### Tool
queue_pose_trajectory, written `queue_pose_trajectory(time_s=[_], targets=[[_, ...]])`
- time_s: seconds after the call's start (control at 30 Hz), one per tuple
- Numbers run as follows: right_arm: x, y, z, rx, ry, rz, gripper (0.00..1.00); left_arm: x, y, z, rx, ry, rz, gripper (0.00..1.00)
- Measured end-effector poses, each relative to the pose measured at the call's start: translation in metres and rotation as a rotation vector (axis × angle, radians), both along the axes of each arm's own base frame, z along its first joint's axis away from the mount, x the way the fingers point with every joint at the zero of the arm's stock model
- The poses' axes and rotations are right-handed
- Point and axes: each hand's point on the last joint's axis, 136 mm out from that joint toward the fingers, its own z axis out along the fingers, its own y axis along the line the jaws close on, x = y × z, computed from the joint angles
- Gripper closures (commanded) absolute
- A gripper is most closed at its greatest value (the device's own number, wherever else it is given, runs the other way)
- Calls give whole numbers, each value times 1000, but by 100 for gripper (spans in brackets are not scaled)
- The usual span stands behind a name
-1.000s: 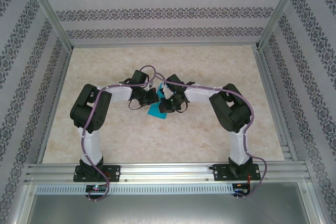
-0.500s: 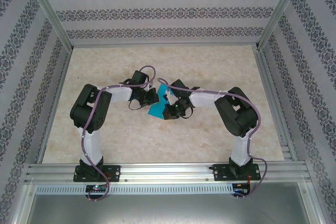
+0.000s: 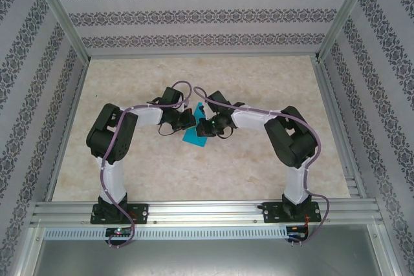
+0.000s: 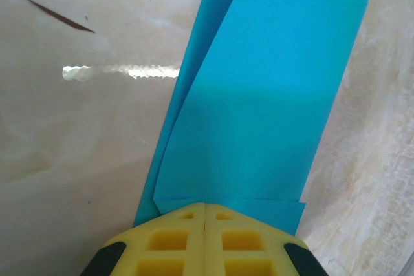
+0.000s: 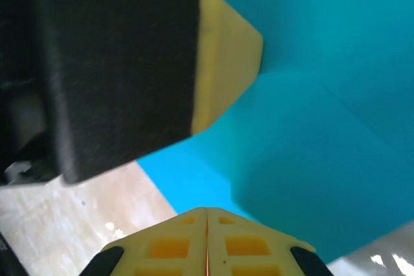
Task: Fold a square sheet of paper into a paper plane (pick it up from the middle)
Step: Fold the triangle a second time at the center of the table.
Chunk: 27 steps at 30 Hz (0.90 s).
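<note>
Both end effectors were closed: your left end effector (image 4: 205, 216) had its yellow tips pressed together on the near edge of the square sheet of paper (image 4: 272, 95), and your right end effector (image 5: 207, 216) was moving just over the same sheet, paper running in under its tips. The sheet lay beneath the two wrists on the middle of the counter (image 3: 259, 172). It was doubled into at least two layers, with a lengthwise fold showing in the left wrist view. The left one's fingertip (image 5: 226, 43) sat just beside the right's tips, so the space was crowded. The step in hand read as setting or sharpening a crease against the counter. To do it well you needed the left hold firm, layer edges lined up before pressing, and the right's stroke along the fold gentle and straight, since thin paper would likely skew or tear if twisted. Having it on the counter to press would probably give a cleaner crease
</note>
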Motion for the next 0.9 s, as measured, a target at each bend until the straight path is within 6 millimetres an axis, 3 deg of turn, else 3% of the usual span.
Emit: queue_pose_trajectory(time_s=[0.23, 0.43, 0.67, 0.9], targets=[[-8, 1, -16, -29, 40, 14, 92, 0, 0, 0, 0, -1, 0, 95], [-13, -3, -18, -22, 21, 36, 92, 0, 0, 0, -1, -1, 0, 95], [-40, -19, -16, -12, 51, 53, 91, -1, -2, 1, -6, 2, -5, 95], [-36, -17, -13, -6, 65, 13, 92, -1, -2, 1, -6, 2, -6, 95]])
